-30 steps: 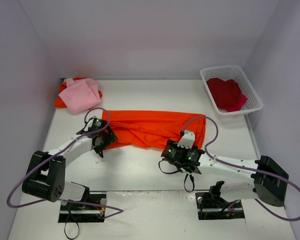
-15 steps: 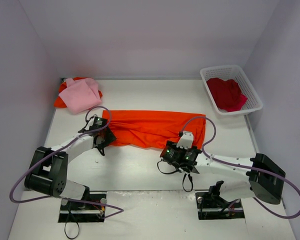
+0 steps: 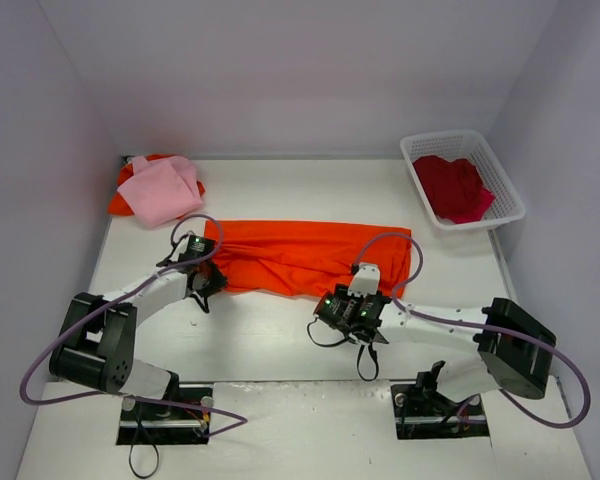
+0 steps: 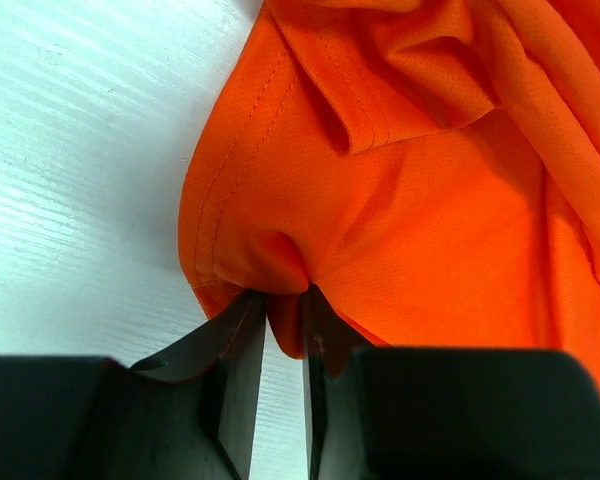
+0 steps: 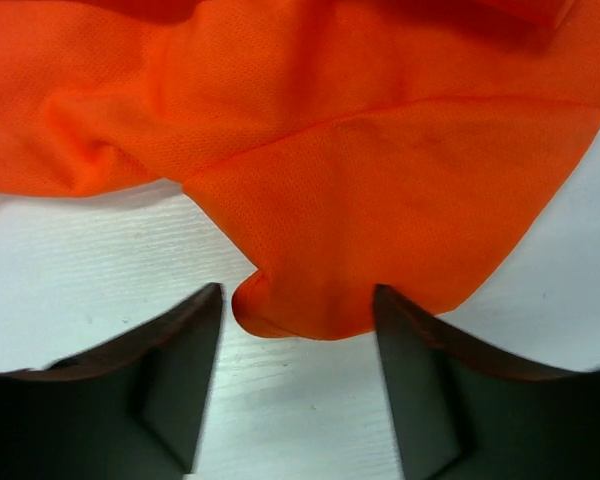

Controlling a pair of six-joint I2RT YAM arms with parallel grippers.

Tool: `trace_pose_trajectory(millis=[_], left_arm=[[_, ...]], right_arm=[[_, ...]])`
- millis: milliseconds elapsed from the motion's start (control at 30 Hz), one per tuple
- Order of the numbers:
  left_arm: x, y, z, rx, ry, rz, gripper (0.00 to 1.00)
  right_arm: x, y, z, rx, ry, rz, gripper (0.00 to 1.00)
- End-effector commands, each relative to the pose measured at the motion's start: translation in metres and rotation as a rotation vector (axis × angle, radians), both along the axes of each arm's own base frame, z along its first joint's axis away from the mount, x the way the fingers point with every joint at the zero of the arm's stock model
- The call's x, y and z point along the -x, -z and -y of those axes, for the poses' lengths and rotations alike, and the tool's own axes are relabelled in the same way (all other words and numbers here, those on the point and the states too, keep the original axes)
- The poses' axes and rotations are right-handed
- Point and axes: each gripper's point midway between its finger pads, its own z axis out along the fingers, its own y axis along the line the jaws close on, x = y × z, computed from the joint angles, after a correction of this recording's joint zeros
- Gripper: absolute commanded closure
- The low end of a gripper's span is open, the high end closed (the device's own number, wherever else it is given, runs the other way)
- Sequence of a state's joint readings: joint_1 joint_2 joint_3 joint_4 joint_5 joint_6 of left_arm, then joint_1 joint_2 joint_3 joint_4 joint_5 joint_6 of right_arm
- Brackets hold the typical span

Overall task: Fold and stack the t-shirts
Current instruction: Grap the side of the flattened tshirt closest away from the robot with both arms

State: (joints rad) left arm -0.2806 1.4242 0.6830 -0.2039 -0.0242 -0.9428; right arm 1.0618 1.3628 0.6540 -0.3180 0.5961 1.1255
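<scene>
White table: left gripper pinches orange t-shirt; right gripper gapes apart.

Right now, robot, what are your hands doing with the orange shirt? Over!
Left gripper pinched shut on orange t-shirt, near edge. Right gripper open, jaws straddling a near corner, no grip yet. Pink t-shirt and basket sit well apart.

The white-and-black left arm reaches low and forward from its base. Its black two-finger left gripper is nearly closed, pinching a fold of the bright orange t-shirt. The matching right arm stretches low toward the left, and its right gripper stands with jaws wide apart.
</scene>
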Motion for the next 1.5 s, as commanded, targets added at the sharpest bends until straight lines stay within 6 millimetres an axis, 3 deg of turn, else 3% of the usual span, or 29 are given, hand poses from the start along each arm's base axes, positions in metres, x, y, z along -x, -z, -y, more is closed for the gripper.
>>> trace_pose_trajectory(millis=[0, 33, 100, 300, 467, 767, 967, 1467], left_arm=[[-0.001, -0.007, -0.001, -0.007, 0.003, 0.024, 0.85], [-0.001, -0.006, -0.001, -0.008, 0.004, 0.023, 0.88], [-0.001, -0.007, -0.001, -0.009, 0.006, 0.023, 0.91], [-0.001, -0.009, -0.001, -0.010, 0.006, 0.027, 1.00], [-0.004, -0.021, -0.002, -0.015, 0.009, 0.042, 1.00], [-0.022, -0.071, -0.002, -0.024, 0.020, 0.131, 1.00], [-0.032, -0.097, -0.004, -0.028, 0.022, 0.177, 1.00], [-0.047, -0.113, -0.020, -0.033, -0.001, 0.203, 1.00]], right_arm=[[-0.011, -0.011, -0.007, 0.004, 0.022, 0.056, 0.48], [-0.011, -0.010, -0.007, 0.010, 0.021, 0.054, 0.63], [-0.012, -0.010, -0.009, 0.014, 0.021, 0.053, 0.82], [-0.012, -0.010, -0.010, 0.014, 0.016, 0.053, 0.99], [-0.015, -0.021, -0.013, -0.003, 0.007, 0.076, 1.00], [-0.036, -0.063, -0.022, 0.005, -0.034, 0.154, 1.00], [-0.049, -0.087, -0.017, 0.010, -0.044, 0.189, 1.00], [-0.079, -0.112, 0.014, 0.125, -0.042, 0.211, 1.00]])
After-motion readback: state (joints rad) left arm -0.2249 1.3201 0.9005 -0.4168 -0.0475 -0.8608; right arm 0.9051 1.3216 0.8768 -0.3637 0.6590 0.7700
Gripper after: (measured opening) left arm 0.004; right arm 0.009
